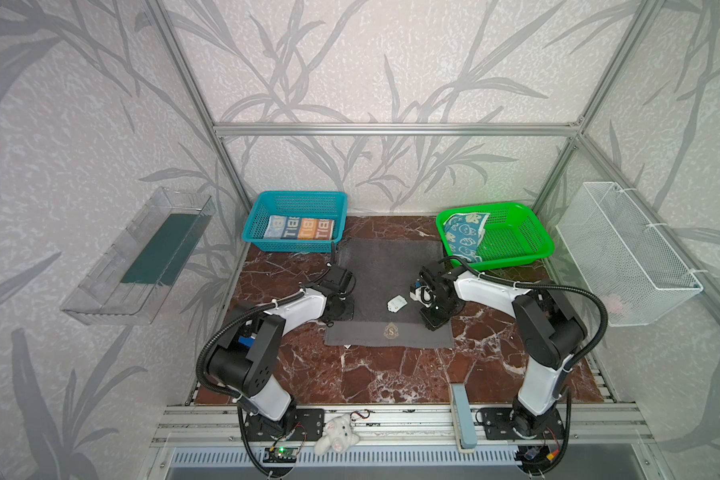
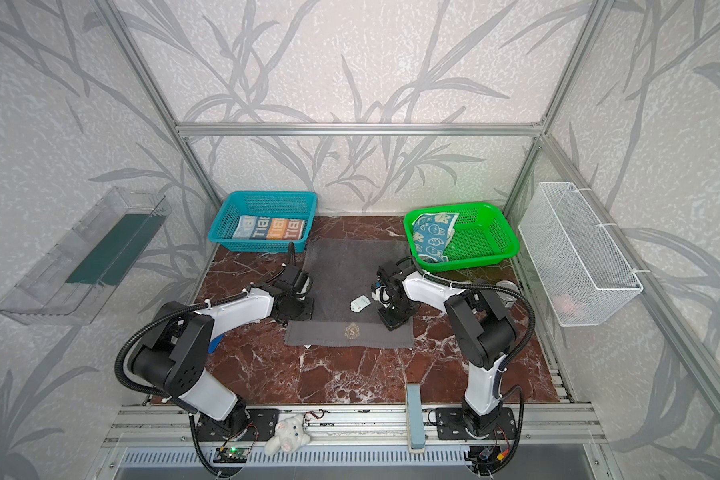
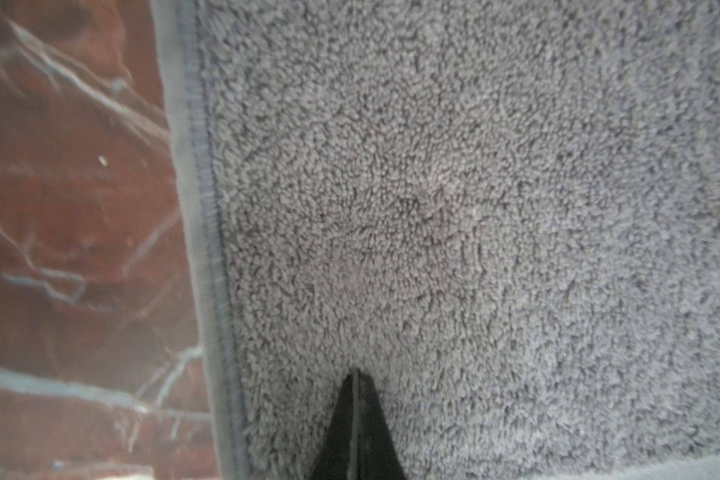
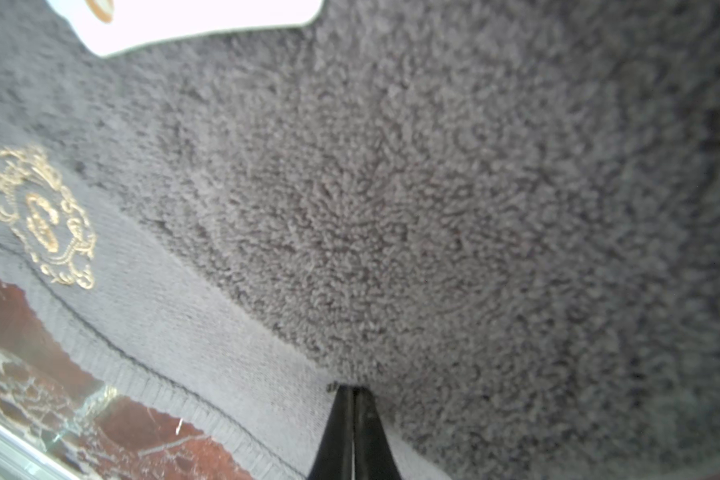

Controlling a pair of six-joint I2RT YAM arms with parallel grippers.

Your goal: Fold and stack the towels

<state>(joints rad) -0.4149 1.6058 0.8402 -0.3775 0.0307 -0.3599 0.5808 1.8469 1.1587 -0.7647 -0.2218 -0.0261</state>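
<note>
A large dark grey towel (image 1: pixel 385 274) (image 2: pixel 346 270) lies spread flat in the middle of the marble table, its gold crest (image 1: pixel 391 331) (image 4: pixel 38 216) near the front edge and a white tag (image 1: pixel 396 303) on top. My left gripper (image 1: pixel 341 311) (image 3: pixel 355 374) is shut, tips down on the pile just inside the towel's left hem. My right gripper (image 1: pixel 433 322) (image 4: pixel 352 388) is shut, tips on the towel near its front right border. Whether either pinches cloth does not show. The orange, blue and white towel (image 1: pixel 300 228) lies folded in the blue basket. The teal bunny towel (image 1: pixel 464 235) sits crumpled in the green basket.
The blue basket (image 1: pixel 254 224) stands at the back left and the green basket (image 1: pixel 516 245) at the back right. A white wire basket (image 1: pixel 628 253) hangs on the right wall, a clear tray (image 1: pixel 138 257) on the left. A white plush toy (image 1: pixel 335 434) lies on the front rail.
</note>
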